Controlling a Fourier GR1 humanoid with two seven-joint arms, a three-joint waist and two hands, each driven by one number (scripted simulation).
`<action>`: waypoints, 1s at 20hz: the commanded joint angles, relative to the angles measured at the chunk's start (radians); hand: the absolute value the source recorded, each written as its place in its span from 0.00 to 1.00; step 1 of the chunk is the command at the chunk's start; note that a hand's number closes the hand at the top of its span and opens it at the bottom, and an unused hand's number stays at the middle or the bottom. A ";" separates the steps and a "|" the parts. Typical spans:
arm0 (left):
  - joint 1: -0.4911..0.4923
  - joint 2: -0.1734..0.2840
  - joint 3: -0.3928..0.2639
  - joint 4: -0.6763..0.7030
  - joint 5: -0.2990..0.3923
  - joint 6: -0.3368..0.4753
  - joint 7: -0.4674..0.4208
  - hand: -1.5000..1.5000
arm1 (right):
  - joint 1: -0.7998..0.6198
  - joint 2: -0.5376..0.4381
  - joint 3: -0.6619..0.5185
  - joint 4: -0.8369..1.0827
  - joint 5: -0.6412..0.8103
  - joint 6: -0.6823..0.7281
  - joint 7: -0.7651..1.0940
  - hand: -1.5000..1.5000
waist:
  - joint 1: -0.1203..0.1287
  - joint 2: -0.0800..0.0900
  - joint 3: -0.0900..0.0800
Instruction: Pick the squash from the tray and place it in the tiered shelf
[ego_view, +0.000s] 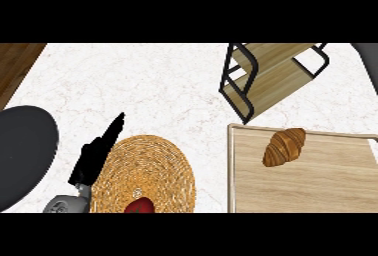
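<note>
At the far left a dark grey rounded shape (22, 155) fills the edge of the view over the white marbled tabletop (148, 85). Just right of it the left hand (96, 152) rises from its grey wrist at the lower edge, its black fingers (114, 125) straight and close together, pointing up and slightly right, holding nothing. The hand lies along the left rim of a round woven mat (148, 170). On the mat's lower edge sits a red item (139, 206), partly cut off by the view.

Further right, a light wooden tray (295, 185) lies flat. On its upper part rests a brown, ridged, crescent-like piece (284, 146), tapering at both ends, tilted up to the right; it looks like a croissant, not a squash. Above the tray stands the tiered shelf (269, 75), black-framed with pale wooden boards, apart from the piece. The right hand does not show.
</note>
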 joint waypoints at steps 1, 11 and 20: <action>-0.016 0.000 0.009 0.008 0.016 -0.011 0.029 0.50 | -0.009 0.053 -0.153 0.103 -0.158 0.114 0.074 0.00 | 0.000 0.004 0.000; -0.018 -0.011 -0.002 0.039 -0.010 0.000 -0.006 0.50 | -0.035 0.061 -0.389 0.105 -0.385 -0.016 0.096 0.00 | 0.003 0.009 -0.002; -0.010 0.004 0.017 0.009 -0.001 0.000 0.006 0.50 | 0.010 -0.177 -0.493 0.045 -0.455 -0.205 0.103 0.00 | -0.019 0.007 -0.001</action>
